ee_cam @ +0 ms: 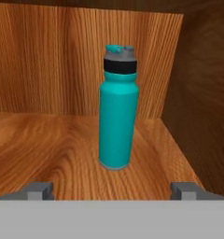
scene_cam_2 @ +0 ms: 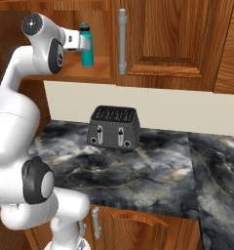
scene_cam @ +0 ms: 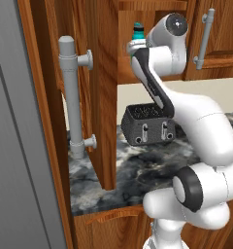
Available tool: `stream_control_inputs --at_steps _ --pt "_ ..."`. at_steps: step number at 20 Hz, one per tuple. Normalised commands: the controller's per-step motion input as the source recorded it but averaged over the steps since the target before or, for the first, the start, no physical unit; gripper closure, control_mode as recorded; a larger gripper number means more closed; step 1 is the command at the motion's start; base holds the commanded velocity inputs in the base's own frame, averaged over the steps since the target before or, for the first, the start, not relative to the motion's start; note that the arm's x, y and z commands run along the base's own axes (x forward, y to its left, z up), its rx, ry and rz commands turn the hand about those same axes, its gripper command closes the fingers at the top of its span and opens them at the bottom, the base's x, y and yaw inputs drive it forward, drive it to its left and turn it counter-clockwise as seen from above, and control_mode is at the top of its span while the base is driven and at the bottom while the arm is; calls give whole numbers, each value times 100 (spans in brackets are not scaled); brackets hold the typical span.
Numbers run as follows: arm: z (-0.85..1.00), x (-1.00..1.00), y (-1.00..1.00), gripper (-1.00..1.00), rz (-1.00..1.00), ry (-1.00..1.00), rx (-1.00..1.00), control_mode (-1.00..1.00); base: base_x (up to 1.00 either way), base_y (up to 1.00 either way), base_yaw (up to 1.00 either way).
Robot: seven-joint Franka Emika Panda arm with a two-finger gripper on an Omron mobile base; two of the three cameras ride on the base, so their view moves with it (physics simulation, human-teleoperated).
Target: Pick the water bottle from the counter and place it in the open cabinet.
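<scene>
The teal water bottle [ee_cam: 117, 116] with its dark cap stands upright on the wooden shelf [ee_cam: 48, 144] of the open cabinet [scene_cam_2: 97, 73], close to the right side wall. My gripper [ee_cam: 111, 190] is open, its two fingertips [ee_cam: 38, 189] spread wide on either side and just short of the bottle's base, touching nothing. From the right base view the bottle [scene_cam_2: 87, 45] sits right at the end of my hand, and from the left base view its cap [scene_cam: 138, 32] peeks above my wrist. The island counter is out of view.
A dark toaster [scene_cam_2: 114, 127] stands on the narrow marble top [scene_cam_2: 143, 171] below the cabinet. The opened cabinet door [scene_cam: 105, 97] with a long silver handle [scene_cam: 70, 95] swings out on the left. A shut upper door with a bar handle [scene_cam_2: 122, 41] lies to the right.
</scene>
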Motion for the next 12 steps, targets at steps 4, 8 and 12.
stream_control_inputs --at_steps 4,8,12 --pt "0 -67 0 -100 0 0 0 -100 0 0 0" --pt "0 -77 -3 -100 0 0 0 -100 0 0 0" --pt "0 -86 -13 -100 0 -1 0 -100 0 0 0"
